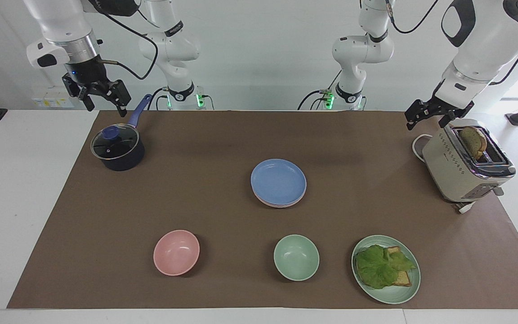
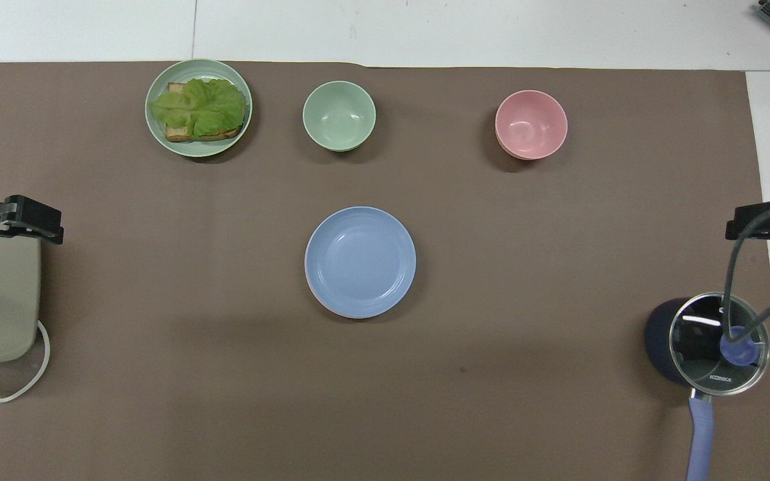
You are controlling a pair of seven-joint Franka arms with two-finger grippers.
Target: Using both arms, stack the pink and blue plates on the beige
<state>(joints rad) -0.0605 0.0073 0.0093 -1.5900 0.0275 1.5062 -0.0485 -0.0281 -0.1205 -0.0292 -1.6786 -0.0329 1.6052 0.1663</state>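
- The brown mat (image 1: pixel 223 148) covers most of the white table (image 1: pixel 16 189), and everything else sits on it.
- The left arm (image 1: pixel 479 49) comes in at its own end of the table; the left gripper (image 1: pixel 427 118) hangs in the air over the toaster's end farther from the robots, fingers spread wide and holding nothing.
- The right arm (image 1: pixel 63 27) is raised at the other end; the right gripper (image 1: pixel 104 104) hangs above the mat's side edge near the pot, fingers spread wide and empty.
- The toaster (image 1: pixel 466 164) stands at the left arm's end of the mat with a slice of bread (image 1: pixel 474 140) sticking out of its slot.
- The pot (image 1: pixel 117 148), dark with a glass lid and a blue handle, stands at the right arm's end.
- The stack of plates (image 1: pixel 279 183) lies in the middle of the mat, well apart from both sets of fingers and touched by neither.
- The blue plate (image 2: pixel 360 260) is on top; a thin pink plate (image 2: pixel 307 288) edge shows just under its rim. The beige plate at the bottom cannot be made out clearly.
- The green plate (image 1: pixel 400 294), with lettuce (image 1: pixel 380 266) and toast (image 1: pixel 404 279) on it, lies farther from the robots, toward the left arm's end.
- The green bowl (image 1: pixel 296 257) sits beside that plate.
- The pink bowl (image 1: pixel 176 252) sits farther along the same row, toward the right arm's end.
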